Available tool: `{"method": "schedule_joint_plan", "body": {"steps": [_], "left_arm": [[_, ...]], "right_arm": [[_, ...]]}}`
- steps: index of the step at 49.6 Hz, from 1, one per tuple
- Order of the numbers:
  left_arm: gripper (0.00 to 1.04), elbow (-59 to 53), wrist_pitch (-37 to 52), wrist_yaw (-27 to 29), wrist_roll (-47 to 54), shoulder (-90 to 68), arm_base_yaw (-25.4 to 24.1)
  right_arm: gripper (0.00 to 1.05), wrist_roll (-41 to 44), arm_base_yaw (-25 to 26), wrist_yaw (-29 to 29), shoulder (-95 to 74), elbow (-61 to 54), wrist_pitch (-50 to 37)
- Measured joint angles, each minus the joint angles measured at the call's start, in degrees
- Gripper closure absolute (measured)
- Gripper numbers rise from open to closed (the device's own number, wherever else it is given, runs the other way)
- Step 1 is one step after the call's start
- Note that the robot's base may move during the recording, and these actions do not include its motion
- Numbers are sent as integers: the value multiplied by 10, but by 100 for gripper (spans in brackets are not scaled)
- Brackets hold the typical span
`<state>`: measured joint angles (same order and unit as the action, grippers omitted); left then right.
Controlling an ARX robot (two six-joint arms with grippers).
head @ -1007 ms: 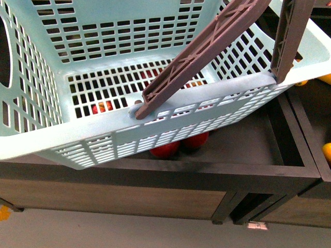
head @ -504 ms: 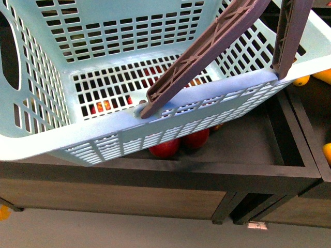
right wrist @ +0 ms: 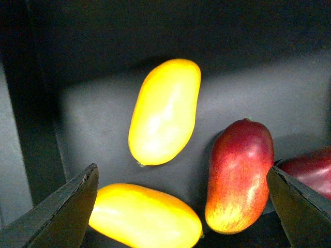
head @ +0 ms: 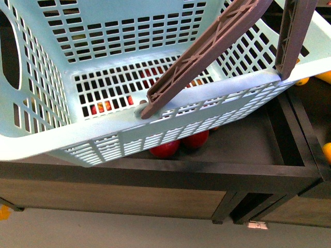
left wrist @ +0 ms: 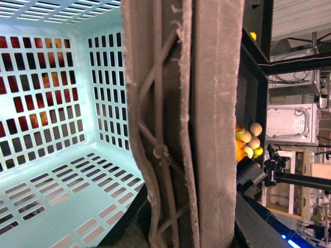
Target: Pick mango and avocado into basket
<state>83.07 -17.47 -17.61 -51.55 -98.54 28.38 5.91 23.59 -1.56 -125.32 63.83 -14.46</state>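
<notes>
Right wrist view: right claw (right wrist: 181,173) gapes wide, empty, over a yellow mango (right wrist: 164,111). The basket (left wrist: 62,201) and its handle (left wrist: 207,124) fill left wrist view; left claw's grip cannot be told.

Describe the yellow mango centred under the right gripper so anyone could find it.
In the dark bin under the right gripper, the mango is the all-yellow fruit fully in view. The other yellow fruit is partly hidden by the gripper; the red fruit beside it differs in colour.

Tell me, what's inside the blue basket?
Nothing I can see: the floor of the basket looks bare in the front and left wrist views. The red fruit showing through the slots lies underneath. The brown handles hide part of the floor.
</notes>
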Motion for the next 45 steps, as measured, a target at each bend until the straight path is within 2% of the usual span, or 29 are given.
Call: {"method": "schedule_joint_plan", "body": {"steps": [16,45], "left_arm": [[87,0,0,-1,0,0,0],[87,0,0,0,1,0,0]], "right_arm": [[9,3,-4,-19,-95,61,7],[9,-46,-12,-24,-221,206,63]]}}
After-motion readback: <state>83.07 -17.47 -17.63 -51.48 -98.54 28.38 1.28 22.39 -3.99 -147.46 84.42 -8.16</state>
